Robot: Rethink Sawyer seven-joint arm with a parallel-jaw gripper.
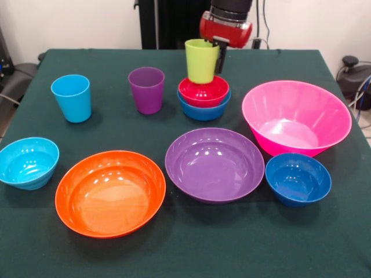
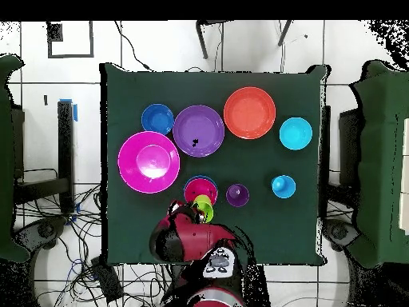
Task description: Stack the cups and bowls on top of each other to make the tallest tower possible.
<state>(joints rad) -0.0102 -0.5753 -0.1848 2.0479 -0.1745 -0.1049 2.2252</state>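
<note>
Front view, going left to right: a small cyan bowl [image 1: 28, 162] is seen at the left edge of the green table [image 1: 191, 249], right side up. Behind it, a light blue cup [image 1: 71, 98] is stood upright on its own. A wide orange bowl [image 1: 110, 193] is set at the front, just beside the cyan one. Further back, a purple cup [image 1: 146, 90] is stood upright, apart from everything else. A wide purple bowl [image 1: 214, 164] is placed in the middle, next to the orange one.

Behind that, the tower so far: a red bowl [image 1: 203, 91] is nested in a blue bowl [image 1: 204, 109], and a lime green cup [image 1: 201, 60] is held upright right over the red bowl. Whether the cup's base is actually touching the red bowl can't be told. The gripper [image 1: 219, 55] is clamped on the cup's rim, with one dark finger seen down the cup's right side, under the red and black arm [image 1: 227, 26].

To the right, a big pink bowl [image 1: 296, 117] is set flat on the table, and a dark blue bowl [image 1: 298, 179] is set just in front of it, touching or nearly so.

In the overhead view the same layout is shown mirrored, with the green cup [image 2: 203, 208] seen at the edge of the red bowl [image 2: 196, 189], right at the arm's end.
</note>
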